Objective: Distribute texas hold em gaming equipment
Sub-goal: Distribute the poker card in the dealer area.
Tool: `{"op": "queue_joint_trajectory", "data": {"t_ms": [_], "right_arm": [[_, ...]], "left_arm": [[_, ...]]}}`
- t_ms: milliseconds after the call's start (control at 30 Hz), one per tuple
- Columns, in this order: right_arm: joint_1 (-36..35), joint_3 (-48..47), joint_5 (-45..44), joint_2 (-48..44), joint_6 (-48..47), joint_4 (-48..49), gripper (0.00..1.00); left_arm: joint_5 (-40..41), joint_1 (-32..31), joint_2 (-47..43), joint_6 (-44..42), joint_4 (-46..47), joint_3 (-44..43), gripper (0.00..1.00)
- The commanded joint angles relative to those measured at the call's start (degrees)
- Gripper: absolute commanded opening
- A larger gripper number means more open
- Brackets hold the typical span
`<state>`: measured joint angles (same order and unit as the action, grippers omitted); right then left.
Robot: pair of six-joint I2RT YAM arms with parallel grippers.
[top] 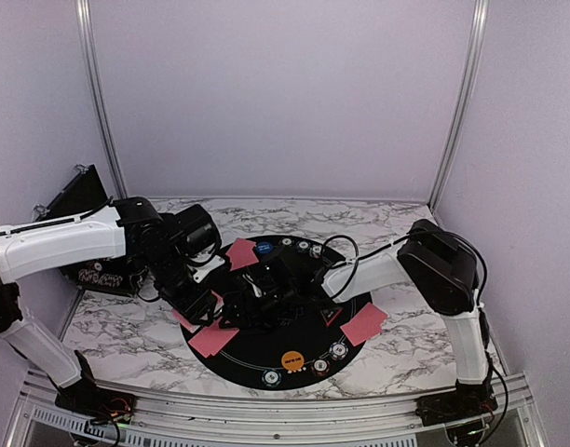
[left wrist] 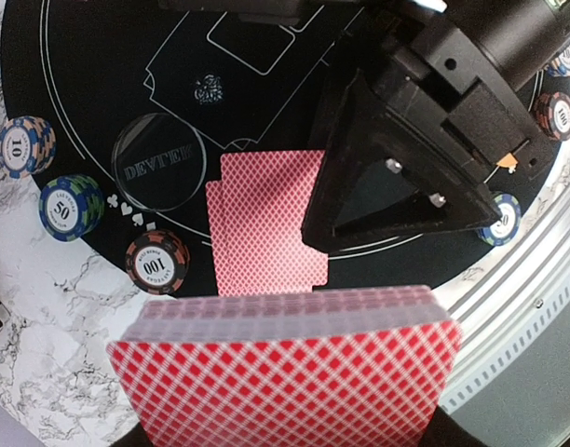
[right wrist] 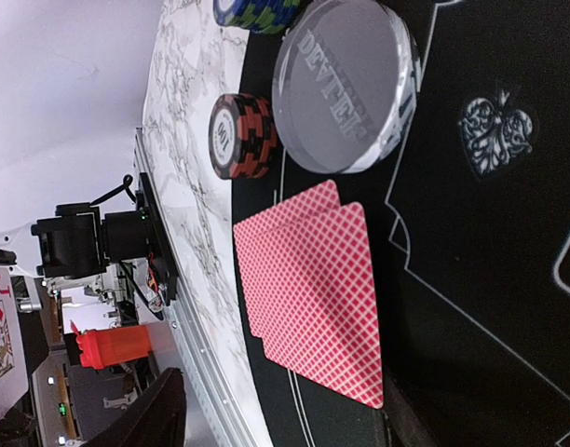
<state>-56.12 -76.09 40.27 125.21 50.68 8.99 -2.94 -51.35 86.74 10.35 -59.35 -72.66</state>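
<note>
Card deck [left wrist: 285, 372] clamped in left jaws, tilted above mat [left wrist: 80, 56].

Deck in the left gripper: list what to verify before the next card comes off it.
1. Deck held in the left gripper: ok.
2. Two dealt cards face down, overlapping, flat on the mat: ok.
3. Right gripper free of cards: ok, jaws apart, nothing between them.
4. Dealer button apart from the dealt cards: ok.
5. Deck squared enough for a single card to slide off: cannot tell.
</note>
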Motion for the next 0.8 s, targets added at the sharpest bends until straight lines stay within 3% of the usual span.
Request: {"op": "queue_joint_trajectory", "data": {"t_ms": [0,767], "right_arm": [[-0.7,-1.9,-5.0,-0.4,-3.0,-5.6,0.65],[-6.6,-11.5,-26.0,0.5,-16.9,-22.6,0.65]], "left_arm": [[0.2,0.9,-2.8,1.4,0.2,1.5,0.58],[0.6,4.9,-7.1,3.4,0.5,6.9,0.58]]}}
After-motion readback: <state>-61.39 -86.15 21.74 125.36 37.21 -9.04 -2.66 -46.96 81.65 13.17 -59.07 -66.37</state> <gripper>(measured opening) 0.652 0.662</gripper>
